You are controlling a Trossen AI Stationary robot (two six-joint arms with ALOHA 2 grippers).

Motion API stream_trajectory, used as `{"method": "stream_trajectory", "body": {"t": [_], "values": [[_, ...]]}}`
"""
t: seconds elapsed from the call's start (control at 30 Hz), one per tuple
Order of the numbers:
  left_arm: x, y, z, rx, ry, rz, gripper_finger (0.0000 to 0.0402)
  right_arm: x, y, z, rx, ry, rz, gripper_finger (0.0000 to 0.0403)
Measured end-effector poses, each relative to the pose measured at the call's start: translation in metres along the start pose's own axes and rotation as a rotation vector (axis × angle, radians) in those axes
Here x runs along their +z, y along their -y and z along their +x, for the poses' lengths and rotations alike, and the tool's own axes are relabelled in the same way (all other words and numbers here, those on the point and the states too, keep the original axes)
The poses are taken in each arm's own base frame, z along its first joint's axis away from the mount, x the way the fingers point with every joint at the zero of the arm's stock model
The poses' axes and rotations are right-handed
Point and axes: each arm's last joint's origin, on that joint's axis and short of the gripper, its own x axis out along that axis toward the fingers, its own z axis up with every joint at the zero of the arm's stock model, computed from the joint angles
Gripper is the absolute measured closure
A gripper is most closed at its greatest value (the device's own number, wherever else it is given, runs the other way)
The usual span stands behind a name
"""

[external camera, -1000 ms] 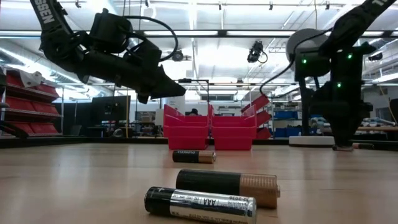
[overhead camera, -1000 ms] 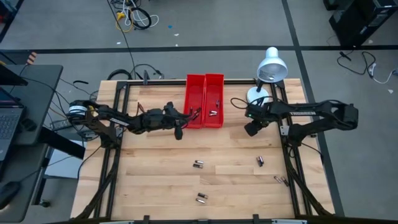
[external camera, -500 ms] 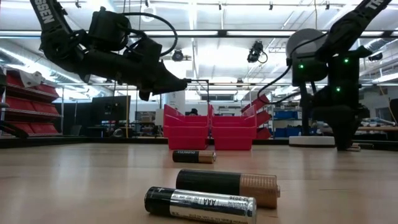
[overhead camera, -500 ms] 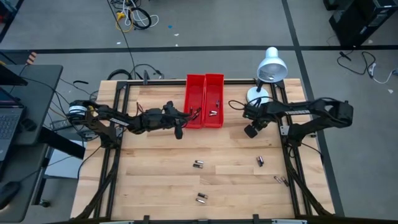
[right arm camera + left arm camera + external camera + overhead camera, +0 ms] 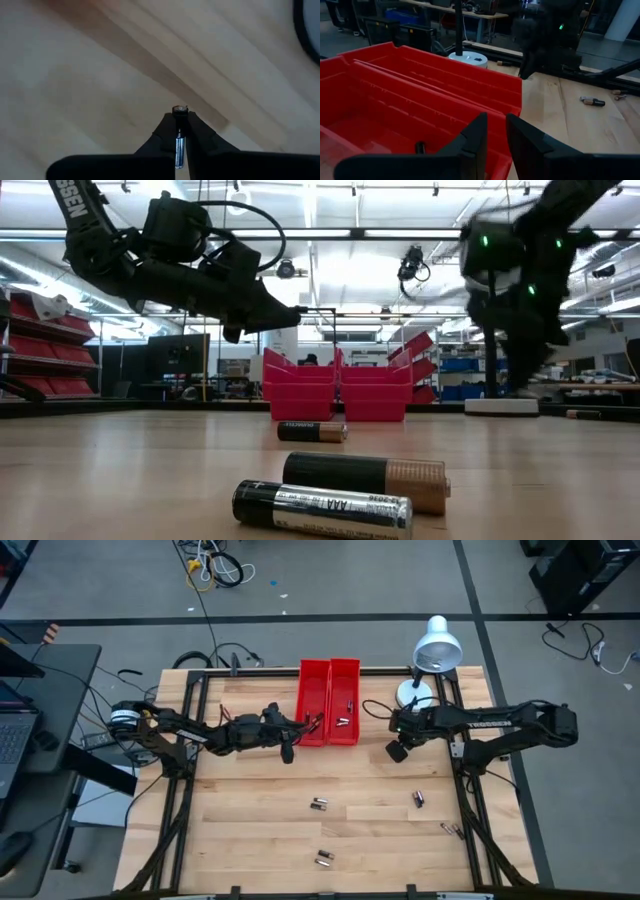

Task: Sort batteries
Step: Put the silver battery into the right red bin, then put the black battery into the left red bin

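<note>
The right gripper (image 5: 180,131) is pinched tight on a single battery (image 5: 179,142), a thin silvery one standing out between the fingertips above the bare wood of the table (image 5: 250,810); from overhead that gripper (image 5: 396,751) hangs over the table just to the right of the two red bins (image 5: 329,700), below the white lamp (image 5: 435,644). The left gripper (image 5: 316,724) reaches over the left bin's front corner; its fingers (image 5: 477,137) stand only a narrow gap apart, and whether anything sits between them I cannot tell. A few batteries (image 5: 343,721) already lie in the right-hand bin, and one small dark thing, perhaps a battery, shows in the bin below the left gripper in its wrist view. More are loose on the table: a pair side by side (image 5: 319,805) near the middle, two (image 5: 323,859) near the front edge, two (image 5: 419,799) further right and another (image 5: 452,830) two by the right rail. From table height, the nearest two (image 5: 345,490) lie touching, with a third (image 5: 312,431) behind them, in front of the bins (image 5: 338,392).
</note>
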Motion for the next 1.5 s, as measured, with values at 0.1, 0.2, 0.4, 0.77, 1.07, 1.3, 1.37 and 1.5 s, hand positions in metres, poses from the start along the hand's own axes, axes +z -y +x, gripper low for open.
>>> {"method": "stream_trajectory", "body": {"t": [0.1,0.2,0.4,0.77,1.07,1.3,1.37,1.5], "values": [[0.0,0.0,0.0,0.0,0.0,0.0,0.0318,0.013,-0.012,-0.022,0.052,0.095,-0.025,0.0393],[0.0,0.0,0.0,0.005,0.003,0.0,0.0318,0.029,-0.024,-0.047,0.086,0.21,-0.058,0.0393],[0.006,0.001,0.0,-0.001,0.064,-0.009,0.0318,0.067,-0.047,-0.07,0.21,0.469,-0.09,0.0392],[0.003,0.0,0.0,0.005,0.031,-0.004,0.0318,0.1,-0.063,-0.033,0.198,0.509,-0.142,0.0371],[0.003,0.0,0.0,0.006,0.029,0.017,0.0318,0.109,-0.06,-0.027,0.138,0.565,-0.113,0.0303],[0.003,-0.002,0.0,0.096,0.046,0.025,0.0318,0.108,-0.055,-0.045,0.123,0.635,-0.139,0.0287],[0.002,-0.004,0.0,0.13,0.03,0.029,0.0318,0.104,-0.049,-0.056,0.092,0.655,-0.133,0.0288],[-0.003,-0.005,0.0,0.157,-0.019,0.04,0.0318,0.091,-0.033,-0.074,-0.004,0.635,-0.084,0.0289]]}}
